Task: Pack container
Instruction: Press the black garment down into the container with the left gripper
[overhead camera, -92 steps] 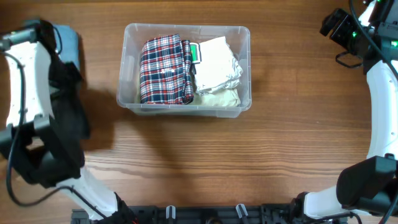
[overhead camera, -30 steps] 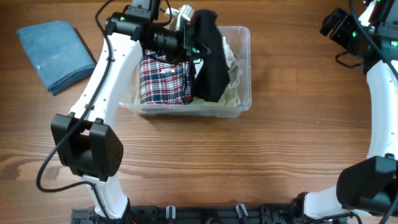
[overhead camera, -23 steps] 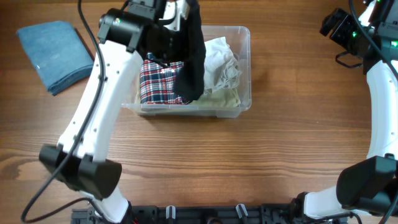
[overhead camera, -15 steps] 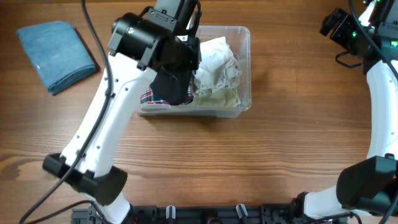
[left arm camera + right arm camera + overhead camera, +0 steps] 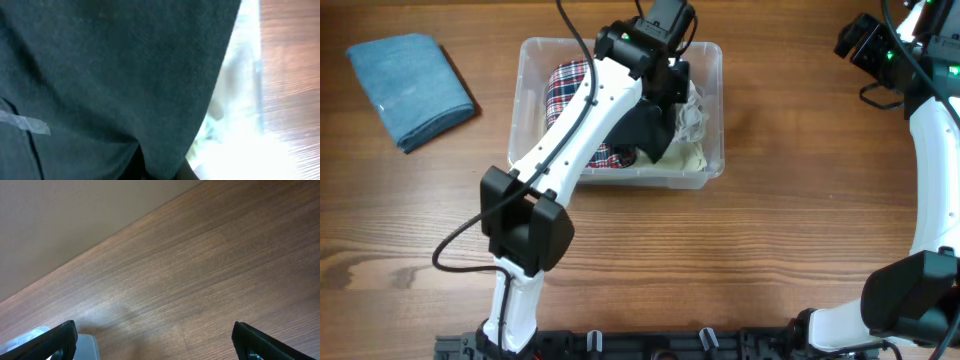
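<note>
Item 1, the task's thing: clear rectangular plastic container [image 5: 525,100] with rounded corners. It sits on the wooden worktop [image 5: 740,260], toward the far side and a little left of centre. I read its long axis as running left to right across the overhead view, mouth pointing straight up.

Item 2, contents: red, white and navy plaid cloth [image 5: 570,85] in the left half. Crumpled white cloth [image 5: 692,108] lies against the right wall, with pale yellow-green cloth [image 5: 685,155] at the near right.

Item 3, white left arm [image 5: 582,130]: it reaches over the near wall, and its wrist is above the right half. The left hand is hidden under the wrist and under a dark charcoal cloth [image 5: 650,125]. That cloth hangs down into the container between the plaid and the white. It also fills the left wrist view, and this hand is almost fully closed. I judge it has the cloth.

Item 4, right hand [image 5: 152,332]: fingers spread wide, nothing between them, over bare worktop. It is well apart from the container, off to its right.

Item 5, folded blue towel [image 5: 410,75]: on the worktop, left of the container and apart from it.

Judgement: the container lies directly below the left hand, and the left arm is the nearer. The coming move is a release from above, with the cloth dropped into the right half.
</note>
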`<state>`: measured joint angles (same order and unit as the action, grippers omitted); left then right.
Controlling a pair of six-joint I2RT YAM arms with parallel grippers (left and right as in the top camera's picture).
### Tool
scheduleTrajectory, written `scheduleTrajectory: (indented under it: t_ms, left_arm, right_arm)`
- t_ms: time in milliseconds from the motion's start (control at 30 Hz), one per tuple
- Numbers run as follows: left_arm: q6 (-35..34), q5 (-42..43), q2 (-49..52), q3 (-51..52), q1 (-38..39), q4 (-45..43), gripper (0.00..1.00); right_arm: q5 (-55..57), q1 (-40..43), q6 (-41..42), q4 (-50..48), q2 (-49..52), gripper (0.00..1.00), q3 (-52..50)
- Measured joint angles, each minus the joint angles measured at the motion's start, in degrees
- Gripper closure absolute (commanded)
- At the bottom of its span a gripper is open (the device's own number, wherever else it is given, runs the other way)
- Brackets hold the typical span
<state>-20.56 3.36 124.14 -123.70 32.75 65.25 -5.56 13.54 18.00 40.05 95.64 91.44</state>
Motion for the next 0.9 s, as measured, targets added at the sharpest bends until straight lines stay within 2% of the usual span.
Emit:
scheduleTrajectory:
  t_ms: [300, 333, 367, 400, 433, 467, 500, 700, 767, 800, 867, 900]
  left_arm:
    - [-6.01, 7.69, 0.96, 0.00, 2.60, -6.21, 0.96]
    - [-6.56, 7.98, 0.96, 0.00, 3.06, -6.14, 0.92]
    - [-7.02, 8.15, 1.03, 0.00, 3.58, -6.16, 0.64]
    - [-7.30, 8.17, 1.09, 0.00, 3.82, -6.16, 0.44]
    - [-7.43, 8.33, 1.18, 0.00, 3.96, -6.16, 0.16]
    - [-7.93, 8.74, 1.22, 0.00, 4.02, -6.21, 0.05]
    - [-7.72, 9.01, 1.22, 0.00, 4.17, -6.21, 0.00]
    - [-8.24, 9.51, 1.22, 0.00, 3.39, -7.58, 0.00]
    - [-6.08, 9.70, 1.22, 0.00, 2.49, -10.54, 0.06]
    - [-3.28, 9.79, 1.22, 0.00, 2.16, -13.42, 0.29]
    - [2.75, 8.85, 1.22, -0.02, 2.05, -16.87, 0.63]
    - [4.39, 7.78, 1.22, -0.02, 2.08, -16.96, 0.73]
  right_arm:
    - [0.00, 0.00, 0.00, 0.02, 0.00, 0.00, 0.00]
    - [0.00, 0.00, 0.00, 0.00, 0.00, 0.00, 0.00]
    - [0.00, 0.00, 0.00, 0.00, 0.00, 0.00, 0.00]
    - [0.00, 0.00, 0.00, 0.00, 0.00, 0.00, 0.00]
    - [0.00, 0.00, 0.00, 0.00, 0.00, 0.00, 0.00]
    - [0.00, 0.00, 0.00, 0.02, 0.00, 0.00, 0.00]
    - [0.00, 0.00, 0.00, 0.02, 0.00, 0.00, 0.00]
    - [0.00, 0.00, 0.00, 0.00, 0.00, 0.00, 0.00]
    - [0.00, 0.00, 0.00, 0.04, 0.00, 0.00, 0.00]
    - [0.00, 0.00, 0.00, 0.04, 0.00, 0.00, 0.00]
    - [0.00, 0.00, 0.00, 0.00, 0.00, 0.00, 0.00]
    - [0.00, 0.00, 0.00, 0.02, 0.00, 0.00, 0.00]
